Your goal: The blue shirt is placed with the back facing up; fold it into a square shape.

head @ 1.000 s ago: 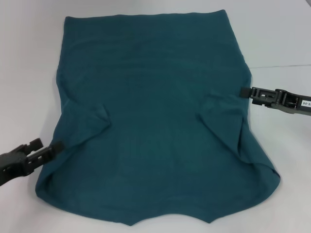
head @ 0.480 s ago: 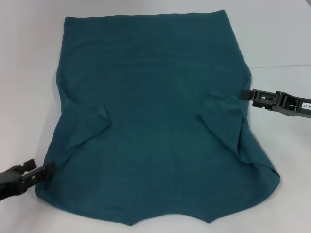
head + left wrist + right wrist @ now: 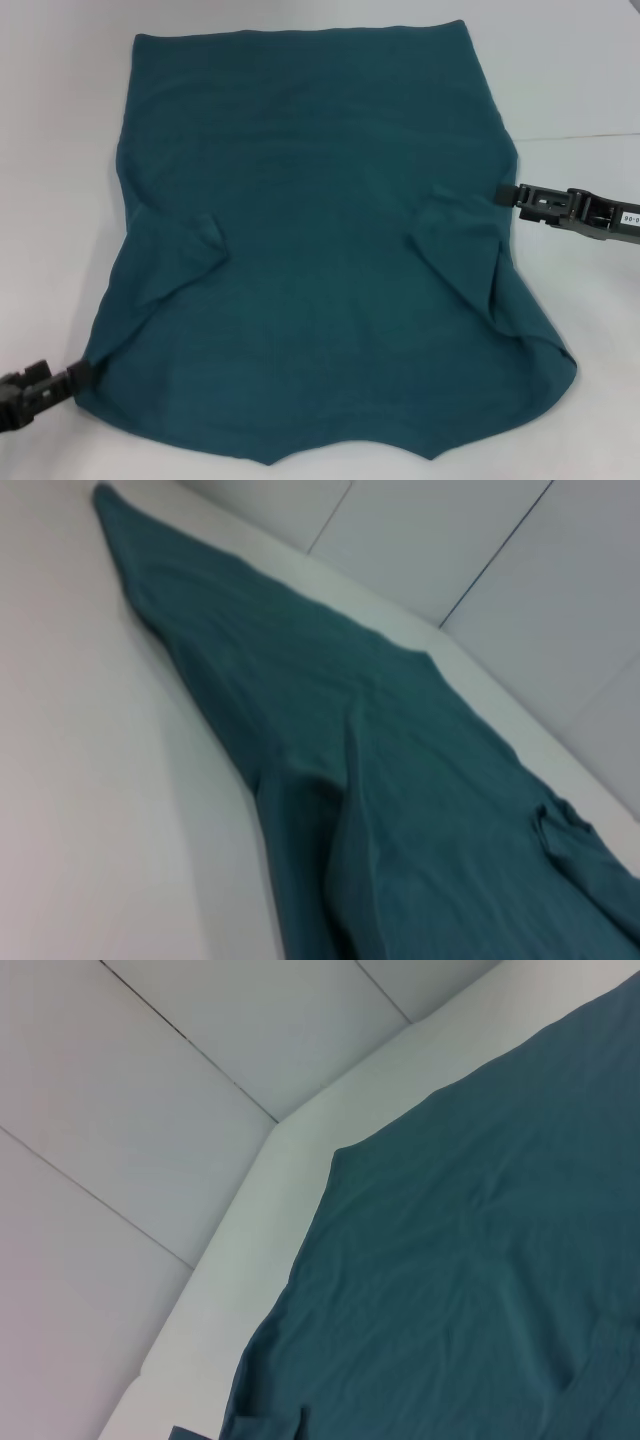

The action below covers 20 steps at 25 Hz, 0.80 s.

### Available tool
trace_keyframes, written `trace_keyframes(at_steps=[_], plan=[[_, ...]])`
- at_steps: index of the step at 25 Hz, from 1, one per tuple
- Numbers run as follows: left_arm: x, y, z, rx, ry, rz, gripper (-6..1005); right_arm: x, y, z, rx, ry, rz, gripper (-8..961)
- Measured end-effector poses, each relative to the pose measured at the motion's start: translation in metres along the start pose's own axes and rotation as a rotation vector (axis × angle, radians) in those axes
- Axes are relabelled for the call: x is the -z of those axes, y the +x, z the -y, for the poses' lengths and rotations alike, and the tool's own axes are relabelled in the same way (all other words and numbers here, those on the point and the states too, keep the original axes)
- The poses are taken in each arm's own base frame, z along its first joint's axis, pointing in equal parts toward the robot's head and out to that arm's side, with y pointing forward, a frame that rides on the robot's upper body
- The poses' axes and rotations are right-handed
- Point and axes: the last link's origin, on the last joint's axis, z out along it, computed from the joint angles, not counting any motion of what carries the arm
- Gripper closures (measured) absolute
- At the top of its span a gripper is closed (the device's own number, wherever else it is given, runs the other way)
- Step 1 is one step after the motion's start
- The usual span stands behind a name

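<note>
The blue shirt (image 3: 320, 250) lies flat on the white table (image 3: 50, 150). Both short sleeves are folded inward over the body, and the collar notch points to the near edge. My left gripper (image 3: 82, 374) sits low at the shirt's near-left corner, hovering above its edge. At mid height my right gripper (image 3: 503, 194) hovers above the shirt's right edge, beside the folded-in right sleeve. The left wrist view looks along the blue shirt (image 3: 400, 810) from that corner. In the right wrist view the blue shirt (image 3: 480, 1290) spreads toward the table's far edge.
Bare white table surrounds the shirt on the left, right and far sides. A thin seam line (image 3: 580, 135) crosses the table at the right. Pale wall panels (image 3: 150, 1110) rise behind the table's far edge.
My left gripper has slid along the shirt's left edge toward the near-left corner. The right gripper shifted slightly, then held still. The shirt has not visibly moved.
</note>
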Motion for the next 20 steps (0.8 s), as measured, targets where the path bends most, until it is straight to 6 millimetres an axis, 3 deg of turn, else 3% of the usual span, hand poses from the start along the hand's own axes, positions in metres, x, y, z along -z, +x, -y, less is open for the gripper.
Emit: trace_keyframes(at_steps=[7, 20], plan=[[-0.003, -0.004, 0.000, 0.017, 0.001, 0.050, 112, 0.000, -0.001, 0.000, 0.002, 0.001, 0.005, 81], [-0.007, 0.009, 0.010, 0.072, 0.058, 0.015, 111, 0.000, -0.001, 0.002, 0.001, 0.010, 0.008, 80]])
